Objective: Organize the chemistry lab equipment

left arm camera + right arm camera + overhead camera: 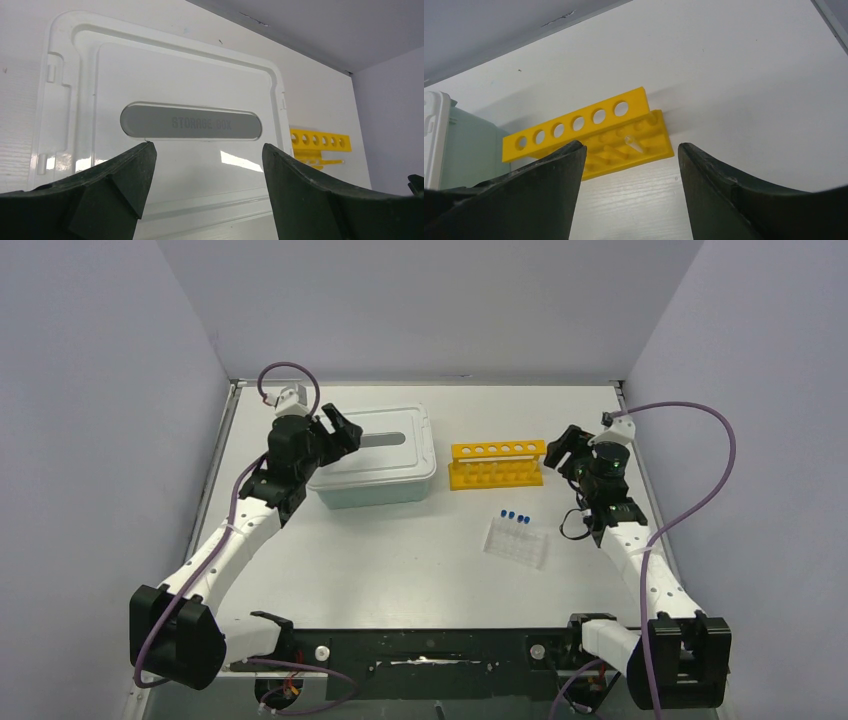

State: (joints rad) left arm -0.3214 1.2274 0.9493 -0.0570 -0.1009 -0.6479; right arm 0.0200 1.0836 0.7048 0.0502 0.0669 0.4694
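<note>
A clear bag with blue-capped tubes (517, 538) lies flat on the table right of centre. A yellow tube rack (497, 464) stands behind it; it also shows in the right wrist view (589, 131), with a clear tube tip on its base. My left gripper (340, 432) is open and empty above the left end of the closed storage box; in the left wrist view (207, 150) the jaws stand wide over the lid. My right gripper (562, 452) is open and empty just right of the rack (629, 150). Forceps, tweezers, droppers and discs are out of view.
The teal tub (372, 485) carries a white lid (180, 75) marked STORAGE BOX and sits at the back left of centre. Grey walls close in the table on three sides. The arm bases and a black rail run along the near edge.
</note>
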